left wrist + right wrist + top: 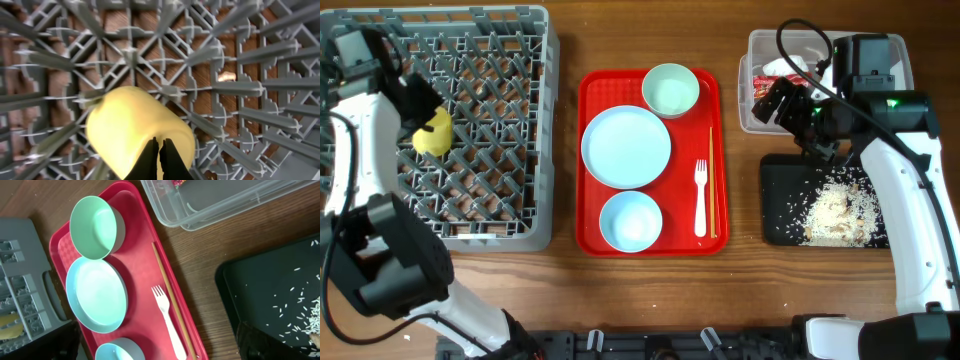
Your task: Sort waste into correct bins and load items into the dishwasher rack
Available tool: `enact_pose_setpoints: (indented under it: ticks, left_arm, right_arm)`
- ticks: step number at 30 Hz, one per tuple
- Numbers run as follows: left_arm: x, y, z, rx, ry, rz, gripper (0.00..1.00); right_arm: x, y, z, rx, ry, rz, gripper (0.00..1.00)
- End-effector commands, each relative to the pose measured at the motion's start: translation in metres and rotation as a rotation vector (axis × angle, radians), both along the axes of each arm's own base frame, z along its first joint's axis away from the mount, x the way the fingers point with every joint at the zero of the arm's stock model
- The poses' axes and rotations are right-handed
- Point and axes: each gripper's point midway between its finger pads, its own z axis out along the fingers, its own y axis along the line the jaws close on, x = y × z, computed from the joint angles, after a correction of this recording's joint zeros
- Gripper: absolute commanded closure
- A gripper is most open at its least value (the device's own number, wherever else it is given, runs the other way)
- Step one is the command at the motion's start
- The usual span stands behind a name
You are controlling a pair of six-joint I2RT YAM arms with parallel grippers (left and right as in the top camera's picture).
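**Left claw closed over the cup in the rack; right claw wide open near the bins**

Left side. Your left gripper (159, 147) has its two fingers pressed together with only a hairline between them. They sit right against the lower edge of the yellow cup (135, 127). You cannot tell from the wrist view whether they pinch any part of it. The cup is inside the dishwasher rack (546, 130), down among the grey pegs in its left half.

Right side. Your right gripper (778, 100) stands spread as wide as it goes. In its wrist view the fingers show only as dark shapes at the two bottom corners, with nothing between them. From overhead it hangs over the near edge of the clear tub (760, 50), just beside the red-and-white wrapper (763, 85), which lies in that tub.

Bins. The black tray (780, 200) sits just below the tub. The rice scraps (840, 212) lie heaped in its right half, with loose grains scattered leftward.

Middle. The red tray (592, 90) sits between rack and bins. On it:
- pale green bowl (670, 90), top right corner
- light blue plate (626, 147), centre, touching the bowl's edge
- light blue bowl (630, 221), below the plate
- white fork (700, 198), right side, tines toward the far edge
- chopsticks (711, 180), just right of the fork, parallel to it
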Motion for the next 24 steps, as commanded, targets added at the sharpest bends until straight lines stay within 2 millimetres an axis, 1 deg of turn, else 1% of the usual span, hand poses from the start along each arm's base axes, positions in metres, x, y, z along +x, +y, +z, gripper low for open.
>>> enact_pose_setpoints:
  ticks: [1, 5, 8, 11, 12, 13, 14, 15, 16, 17, 18, 19, 20, 24]
  left_arm:
    - [-0.022, 0.036, 0.012, 0.081, 0.015, 0.119, 0.96]
    - [-0.023, 0.036, 0.019, 0.085, 0.003, 0.121, 0.96]
    - [-0.023, 0.031, 0.025, 0.070, -0.016, 0.111, 0.96]
    - [-0.015, 0.017, 0.041, 0.012, -0.090, 0.068, 0.96]
    - [-0.014, 0.013, 0.050, -0.001, -0.120, 0.054, 0.96]
    - [-0.015, 0.011, 0.058, -0.001, -0.139, 0.054, 0.96]
    - [-0.017, 0.012, 0.062, 0.010, -0.143, 0.059, 0.96]
    - [-0.023, 0.019, 0.064, 0.046, -0.125, 0.089, 0.96]
    - [-0.035, 0.030, 0.062, 0.089, -0.084, 0.164, 0.96]
    - [-0.042, 0.037, 0.058, 0.106, -0.054, 0.204, 0.96]
    - [-0.048, 0.040, 0.050, 0.096, -0.022, 0.227, 0.96]
    - [-0.049, 0.036, 0.040, 0.051, -0.001, 0.218, 0.96]
    - [-0.049, 0.033, 0.034, 0.021, 0.010, 0.211, 0.96]
    - [-0.037, 0.012, 0.009, -0.126, 0.022, 0.151, 0.96]
  right_arm:
    - [0.003, 0.002, 0.009, 0.013, -0.024, -0.002, 0.00]
    - [0.003, 0.002, 0.009, 0.013, -0.024, -0.002, 0.00]
    - [0.003, 0.002, 0.009, 0.013, -0.024, -0.002, 0.00]
    - [0.002, 0.002, 0.009, 0.013, -0.024, -0.002, 0.00]
    - [0.003, 0.002, 0.009, 0.013, -0.024, -0.002, 0.00]
    - [0.003, 0.002, 0.009, 0.013, -0.024, -0.002, 0.00]
    - [0.003, 0.002, 0.009, 0.013, -0.024, -0.002, 0.00]
    - [0.003, 0.002, 0.009, 0.013, -0.024, -0.002, 0.00]
    - [0.003, 0.002, 0.009, 0.013, -0.025, -0.002, 0.00]
    - [0.003, 0.002, 0.009, 0.013, -0.024, -0.002, 0.00]
    - [0.003, 0.002, 0.009, 0.013, -0.024, -0.002, 0.00]
    - [0.002, 0.002, 0.009, 0.013, -0.024, -0.002, 0.00]
    - [0.003, 0.002, 0.009, 0.013, -0.024, -0.002, 0.00]
    - [0.003, 0.002, 0.009, 0.013, -0.025, -0.002, 0.00]
